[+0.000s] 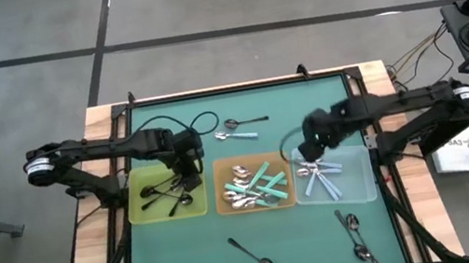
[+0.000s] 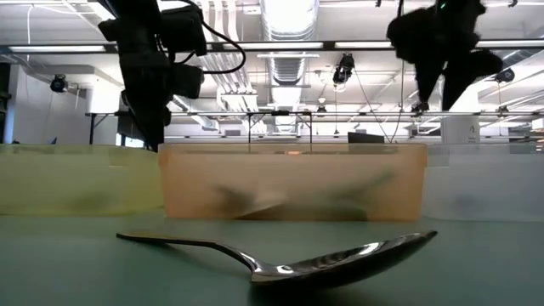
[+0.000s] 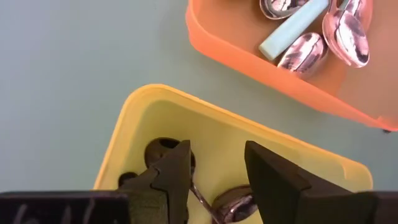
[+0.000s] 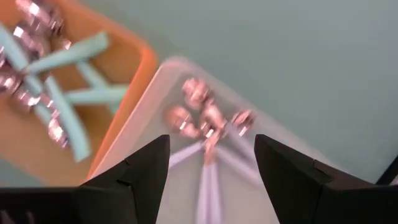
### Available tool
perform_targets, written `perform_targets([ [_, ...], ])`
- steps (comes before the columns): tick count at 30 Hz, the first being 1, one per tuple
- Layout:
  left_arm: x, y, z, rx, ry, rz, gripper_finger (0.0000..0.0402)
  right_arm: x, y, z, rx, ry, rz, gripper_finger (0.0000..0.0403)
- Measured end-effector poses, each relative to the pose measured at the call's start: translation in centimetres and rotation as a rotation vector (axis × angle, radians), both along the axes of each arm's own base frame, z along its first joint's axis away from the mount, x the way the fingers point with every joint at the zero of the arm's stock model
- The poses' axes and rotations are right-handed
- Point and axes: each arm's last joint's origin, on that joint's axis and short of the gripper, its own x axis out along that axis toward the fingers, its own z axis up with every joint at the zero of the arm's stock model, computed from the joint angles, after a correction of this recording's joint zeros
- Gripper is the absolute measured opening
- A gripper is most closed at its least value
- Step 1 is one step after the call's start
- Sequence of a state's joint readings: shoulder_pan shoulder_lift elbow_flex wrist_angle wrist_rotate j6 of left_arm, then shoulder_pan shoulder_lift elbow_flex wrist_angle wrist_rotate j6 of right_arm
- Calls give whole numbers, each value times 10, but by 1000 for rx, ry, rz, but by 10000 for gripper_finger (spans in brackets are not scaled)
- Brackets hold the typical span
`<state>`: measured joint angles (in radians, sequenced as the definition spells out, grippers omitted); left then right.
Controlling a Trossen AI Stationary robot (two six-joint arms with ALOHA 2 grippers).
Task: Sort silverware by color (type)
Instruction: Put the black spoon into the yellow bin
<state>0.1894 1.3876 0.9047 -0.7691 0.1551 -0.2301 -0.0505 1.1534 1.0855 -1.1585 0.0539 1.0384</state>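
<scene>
With my left gripper [image 1: 186, 170] over the yellow tray [image 1: 139, 213], left of centre, fingers apart above the black-handled spoons [image 1: 167, 196], I'd lift straight up; the right gripper [image 1: 311, 149] moves, fingers spread, above the clear tray [image 1: 364, 188].

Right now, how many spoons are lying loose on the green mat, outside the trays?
5 visible: one black-handled and one pale-handled spoon behind the trays, one black-handled spoon at front centre, two black-handled spoons at front right. The arms may hide more.
</scene>
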Motion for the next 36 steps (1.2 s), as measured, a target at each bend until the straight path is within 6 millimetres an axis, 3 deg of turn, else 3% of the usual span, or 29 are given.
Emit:
perform_targets([
  [6,0,1,0,24,-7,-66,134,-6,56,-1,85,11,-45,226],
  [12,0,2,0,74,-6,-95,134,-26,112,-2,215,63,-96,226],
  [20,8,3,15,69,-57,-35,134,-44,161,-30,248,292,-161,226],
  [28,26,0,58,55,-194,35,134,-46,197,-64,195,459,-77,226],
  [36,41,-16,128,50,-419,19,134,-45,228,-96,171,479,23,226],
])
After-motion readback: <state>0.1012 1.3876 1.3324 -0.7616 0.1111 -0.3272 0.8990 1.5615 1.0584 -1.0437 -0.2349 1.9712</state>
